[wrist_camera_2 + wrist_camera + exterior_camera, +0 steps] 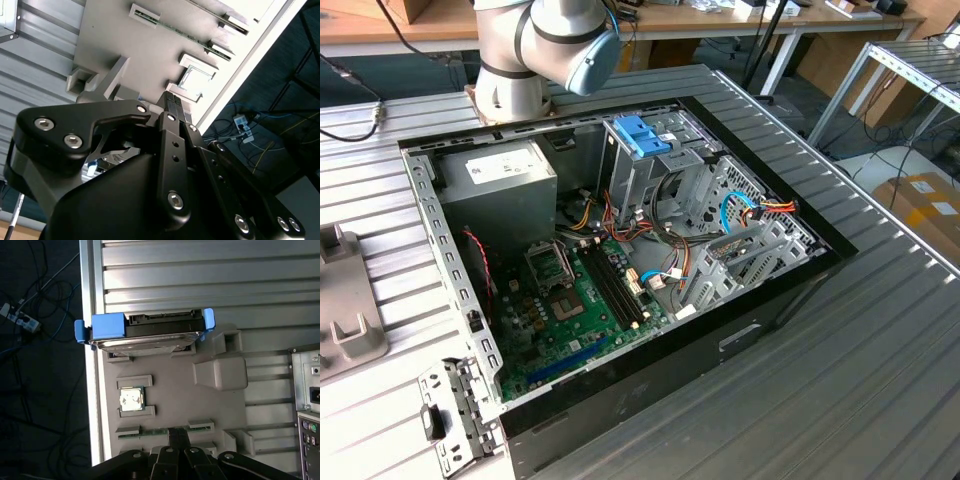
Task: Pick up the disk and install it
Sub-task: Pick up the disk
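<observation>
My black pincer point(177, 437), pressed together, hangs over the grey plastic tray point(170, 382) holding the silver-grey blue-bracketed disk point(155, 330), at the black computer case's point(670, 400) nine o'clock in the exterior view.

The exterior view's left edge cuts off the tray point(345, 295). In the first wrist view the gripper point(177, 434) over the tray is cropped; the disk point(155, 330) on it hides its broad faces.

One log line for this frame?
phase: pre-grasp | disk: on grey fixture, untouched | gripper: apart from disk | case: open
</observation>
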Motion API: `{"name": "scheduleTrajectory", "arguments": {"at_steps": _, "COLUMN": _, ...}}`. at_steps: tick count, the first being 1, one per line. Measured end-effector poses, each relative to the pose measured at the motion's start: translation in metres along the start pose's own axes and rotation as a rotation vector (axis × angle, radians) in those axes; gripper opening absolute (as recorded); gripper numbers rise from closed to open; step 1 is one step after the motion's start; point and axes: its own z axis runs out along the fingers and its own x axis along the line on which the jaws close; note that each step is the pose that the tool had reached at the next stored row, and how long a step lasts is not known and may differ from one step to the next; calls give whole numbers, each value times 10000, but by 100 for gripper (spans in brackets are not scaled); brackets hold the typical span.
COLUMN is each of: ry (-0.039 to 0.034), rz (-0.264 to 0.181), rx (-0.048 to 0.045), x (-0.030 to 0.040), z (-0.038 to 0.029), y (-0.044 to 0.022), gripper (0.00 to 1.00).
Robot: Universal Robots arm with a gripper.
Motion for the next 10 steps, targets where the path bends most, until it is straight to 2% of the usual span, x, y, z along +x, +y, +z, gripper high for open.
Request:
{"name": "scheduleTrajectory", "arguments": {"at_steps": 7, "ry": 15, "rz": -362, "rx": -9, "x": 0, "z": 0, "y": 0, "gripper": 10}}
{"name": "scheduleTrajectory", "arguments": {"at_steps": 10, "ry": 35, "rz": -791, "rx": -20, "x": 0, "z": 0, "y": 0, "gripper": 10}}
